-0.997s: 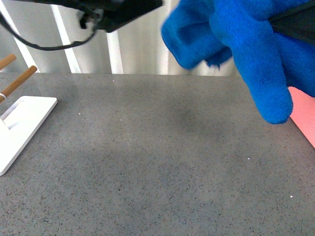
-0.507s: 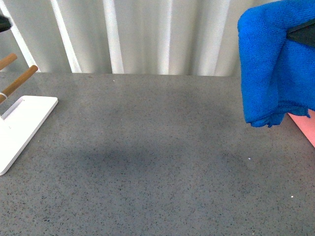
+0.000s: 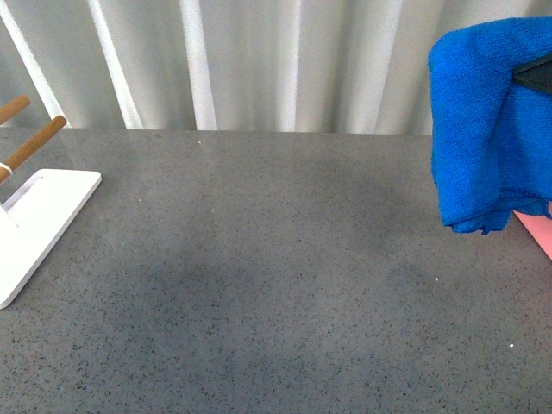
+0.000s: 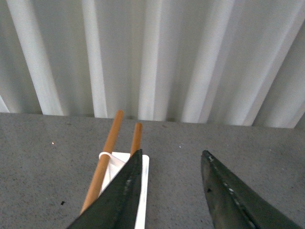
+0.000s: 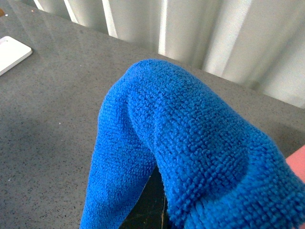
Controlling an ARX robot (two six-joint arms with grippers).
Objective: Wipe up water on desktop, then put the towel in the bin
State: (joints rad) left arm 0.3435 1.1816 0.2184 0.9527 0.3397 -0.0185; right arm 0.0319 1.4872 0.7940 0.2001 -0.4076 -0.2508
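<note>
The bright blue towel (image 3: pixel 487 121) hangs in the air at the far right of the front view, over the dark grey desktop (image 3: pixel 276 259). My right gripper (image 3: pixel 536 76) is shut on the towel; only a dark tip shows. In the right wrist view the towel (image 5: pixel 190 143) drapes over the jaws and hides them. A corner of the salmon-pink bin (image 3: pixel 539 231) shows just below the towel, and also in the right wrist view (image 5: pixel 298 164). My left gripper (image 4: pixel 169 160) is open and empty above the desktop (image 4: pixel 47 162), near the white stand. It is out of the front view.
A flat white stand (image 3: pixel 39 220) with brown wooden pegs (image 3: pixel 34 142) sits at the left edge of the desktop; it also shows in the left wrist view (image 4: pixel 119 164). White corrugated panels (image 3: pixel 259 60) close off the far side.
The towel has swung from the upper middle to the far right and now hangs more gathered and still. The left arm has left the top of the front view.
</note>
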